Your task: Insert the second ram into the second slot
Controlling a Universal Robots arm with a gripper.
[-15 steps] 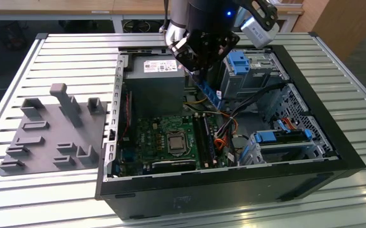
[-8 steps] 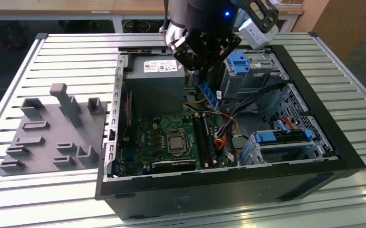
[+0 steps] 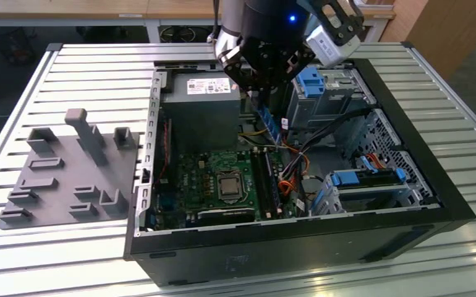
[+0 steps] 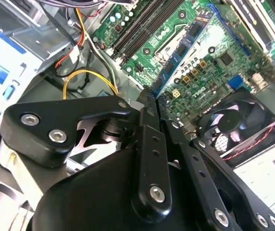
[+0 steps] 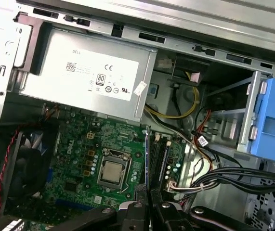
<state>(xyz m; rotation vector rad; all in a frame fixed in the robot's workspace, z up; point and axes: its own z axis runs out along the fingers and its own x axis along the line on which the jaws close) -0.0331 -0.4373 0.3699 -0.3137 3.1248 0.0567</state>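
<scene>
Gripper (image 4: 151,96) around the second ram (image 4: 184,48)

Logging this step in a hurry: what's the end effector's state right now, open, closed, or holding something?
End effector: closed, holding the blue memory stick over the open computer case.

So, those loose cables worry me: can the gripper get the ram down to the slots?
Probably yes. The gripper holds the ram over the open case, and the cables run beside the slots, not across them.
</scene>
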